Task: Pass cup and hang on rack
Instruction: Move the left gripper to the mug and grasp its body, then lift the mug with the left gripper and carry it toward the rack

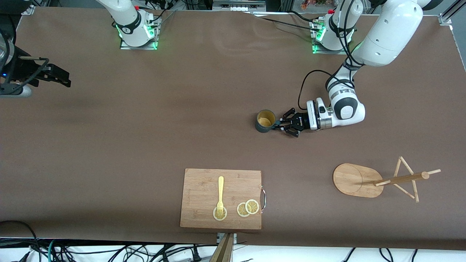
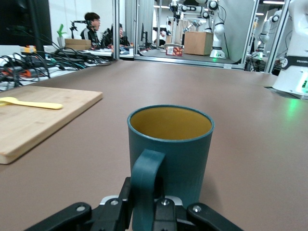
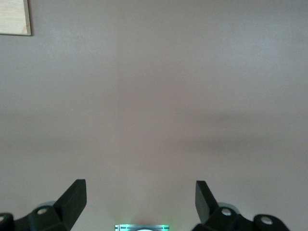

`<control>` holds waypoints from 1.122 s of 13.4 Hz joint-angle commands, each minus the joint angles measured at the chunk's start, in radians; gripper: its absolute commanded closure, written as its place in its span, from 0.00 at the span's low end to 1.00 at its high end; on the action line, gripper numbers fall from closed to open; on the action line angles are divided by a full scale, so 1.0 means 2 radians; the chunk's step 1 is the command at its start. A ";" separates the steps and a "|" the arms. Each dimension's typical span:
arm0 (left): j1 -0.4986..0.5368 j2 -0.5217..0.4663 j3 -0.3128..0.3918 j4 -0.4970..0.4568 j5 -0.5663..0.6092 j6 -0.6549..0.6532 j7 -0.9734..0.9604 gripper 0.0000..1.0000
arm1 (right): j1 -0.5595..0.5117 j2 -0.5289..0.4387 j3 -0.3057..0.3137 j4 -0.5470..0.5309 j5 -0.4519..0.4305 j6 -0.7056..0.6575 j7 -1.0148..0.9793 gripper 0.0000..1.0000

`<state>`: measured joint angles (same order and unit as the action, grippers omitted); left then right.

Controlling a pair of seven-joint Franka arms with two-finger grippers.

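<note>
The left hand (image 1: 282, 126) grips the cup (image 1: 265, 121) by its handle on mid-table; lift it level toward the rack (image 1: 386, 180). The right hand (image 1: 58, 76) waits open over its table end

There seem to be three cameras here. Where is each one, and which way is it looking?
Front view: high across the table, facing both robot bases; shows both arms, the left hand at the dark teal mug with yellow inside.
Left wrist view: on the left arm, looking low along the table at the mug; its hand shows.
Right wrist view: on the right arm, looking down at bare table; its open hand shows.
All three show the rectangular wooden cutting board.
</note>
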<state>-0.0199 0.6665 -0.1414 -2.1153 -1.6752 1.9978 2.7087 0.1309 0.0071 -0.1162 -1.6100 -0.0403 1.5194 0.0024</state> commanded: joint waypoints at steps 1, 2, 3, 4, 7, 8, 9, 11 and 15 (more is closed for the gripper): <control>0.045 0.003 -0.001 0.002 -0.001 -0.055 0.008 1.00 | -0.001 0.005 0.008 0.017 -0.002 -0.007 -0.002 0.00; 0.063 0.001 -0.001 0.004 0.018 -0.065 -0.020 1.00 | 0.002 0.004 0.009 0.017 -0.002 -0.007 0.000 0.00; 0.077 -0.003 -0.001 0.007 0.041 -0.078 -0.051 1.00 | 0.006 0.004 0.011 0.017 -0.002 -0.007 -0.003 0.00; 0.090 -0.009 0.001 0.013 0.071 -0.090 -0.088 1.00 | 0.006 0.003 0.011 0.017 -0.003 -0.009 -0.003 0.00; 0.138 -0.023 0.003 0.023 0.126 -0.131 -0.199 1.00 | 0.006 0.003 0.011 0.017 -0.002 -0.013 -0.005 0.00; 0.151 -0.027 0.004 0.031 0.148 -0.140 -0.234 1.00 | 0.007 0.001 0.012 0.017 -0.001 -0.015 -0.005 0.00; 0.169 -0.032 0.004 0.045 0.173 -0.148 -0.268 1.00 | 0.007 0.002 0.012 0.017 -0.001 -0.019 -0.005 0.00; 0.195 -0.033 0.004 0.086 0.231 -0.174 -0.333 1.00 | 0.007 0.001 0.012 0.017 -0.001 -0.020 -0.004 0.00; 0.245 -0.031 0.004 0.151 0.321 -0.234 -0.449 1.00 | 0.010 0.001 0.013 0.017 -0.001 -0.022 -0.004 0.00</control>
<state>0.4333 0.6048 -0.1254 -1.8488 -1.0910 1.5818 1.8947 0.1464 0.0073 -0.0940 -1.5965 -0.0402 1.5004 0.0024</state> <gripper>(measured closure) 0.802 0.000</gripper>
